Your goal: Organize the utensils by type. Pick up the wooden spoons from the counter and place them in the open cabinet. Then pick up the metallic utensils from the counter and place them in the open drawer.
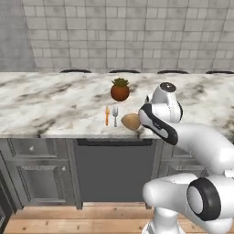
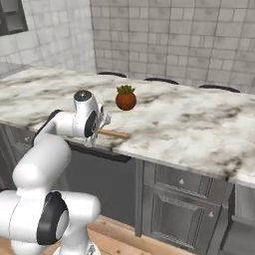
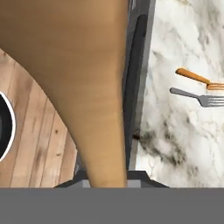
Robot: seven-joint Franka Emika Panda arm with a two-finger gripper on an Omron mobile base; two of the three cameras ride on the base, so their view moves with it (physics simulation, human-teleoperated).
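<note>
My gripper (image 2: pixel 97 132) is shut on a tan wooden spoon (image 1: pixel 131 121) at the counter's (image 1: pixel 45 100) front edge. The spoon's oval bowl pokes out left of the hand in the left base view. Its slim handle (image 2: pixel 115 134) sticks out to the right in the right base view. Seen from the hand, the spoon (image 3: pixel 87 78) looms large, held just above the gripper (image 3: pixel 107 180). On the marble lie an orange fork (image 1: pixel 107 115) (image 3: pixel 194 77) and a grey steel fork (image 1: pixel 115 115) (image 3: pixel 192 96), side by side, apart from the gripper. Drawer fronts are in view below the counter.
A small potted plant (image 1: pixel 119 90) (image 2: pixel 125 97) stands on the counter behind the forks. Dark grey base cabinets (image 1: pixel 32 173) and a flat dark panel (image 1: pixel 114 169) sit below the slab. A dark wall cabinet corner (image 2: pixel 11 15) shows high up. Wooden floor (image 3: pixel 39 131) lies below.
</note>
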